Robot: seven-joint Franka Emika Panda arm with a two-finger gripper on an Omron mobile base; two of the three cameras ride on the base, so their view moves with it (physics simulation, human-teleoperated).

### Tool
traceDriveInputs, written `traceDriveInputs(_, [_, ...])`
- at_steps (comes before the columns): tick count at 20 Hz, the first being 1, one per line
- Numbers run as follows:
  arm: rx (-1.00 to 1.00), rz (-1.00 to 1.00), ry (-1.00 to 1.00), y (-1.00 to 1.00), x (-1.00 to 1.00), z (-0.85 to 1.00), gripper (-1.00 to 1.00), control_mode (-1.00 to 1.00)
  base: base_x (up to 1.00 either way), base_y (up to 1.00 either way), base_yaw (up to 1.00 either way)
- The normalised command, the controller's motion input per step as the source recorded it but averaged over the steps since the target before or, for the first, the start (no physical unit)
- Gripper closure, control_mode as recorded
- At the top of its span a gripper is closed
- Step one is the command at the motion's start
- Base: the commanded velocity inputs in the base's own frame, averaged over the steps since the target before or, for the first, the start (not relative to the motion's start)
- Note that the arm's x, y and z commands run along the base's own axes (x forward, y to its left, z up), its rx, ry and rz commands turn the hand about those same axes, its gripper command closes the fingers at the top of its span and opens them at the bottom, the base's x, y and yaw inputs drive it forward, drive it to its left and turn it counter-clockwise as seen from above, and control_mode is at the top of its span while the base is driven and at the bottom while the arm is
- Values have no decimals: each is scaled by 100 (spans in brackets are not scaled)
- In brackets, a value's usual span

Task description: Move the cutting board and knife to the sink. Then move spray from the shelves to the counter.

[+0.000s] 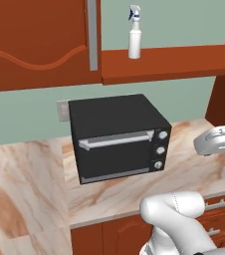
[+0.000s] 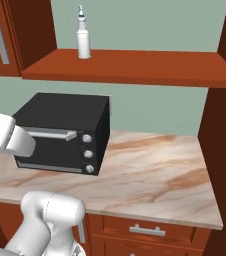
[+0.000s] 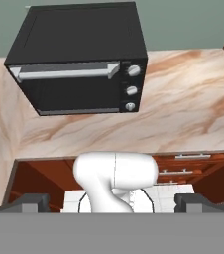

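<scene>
Kitchen corner, rendered: beige marble counter (image 2: 155, 175) running along a green wall, with a black oven (image 1: 117, 137) standing toward its back edge. Above it we see the shelves (image 2: 130, 67), one reddish-brown plank. The spray (image 1: 134, 35) stands upright near the plank's left end, just beside the cabinet (image 1: 35, 40), almost straight above the oven.

We see the gripper (image 3: 113, 201) in the hand view with its dark fingertips (image 3: 27, 202) at the far sides, so the jaws stand wide and hold nothing. That view looks down on the oven top, the counter front edge and the drawers (image 3: 193, 166) below.

We judge the spray leg is what's ahead here; we can't locate the cutting board, knife or sink from these pictures.

Risks, as we see them:
- The bottle is tall and narrow; a finger nudging it on approach could tip it or push it back along the plank.
- The cabinet side sits close on the left, leaving little room for that finger.
- The oven top under the shelf crowds a low reach; the forearm could clip it.
- Grabbing the trigger nozzle instead of the body could let it swing or slip.
</scene>
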Motion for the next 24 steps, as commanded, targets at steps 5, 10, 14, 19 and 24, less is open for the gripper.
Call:
traceDriveInputs(5, [0,0,0,0,0,0,-100,100,1,-42,1])
traceDriveInputs(10, [0,0,-4,-2,0,3,-100,-100,2,-16,0])
traceDriveInputs(14, [0,2,-28,-4,0,70,-100,-100,0,0,0])
traceDriveInputs(19, [0,0,-39,-10,-16,95,-100,-100,0,0,0])
traceDriveInputs(24, [0,0,-34,-7,-10,92,-100,-100,0,0,0])
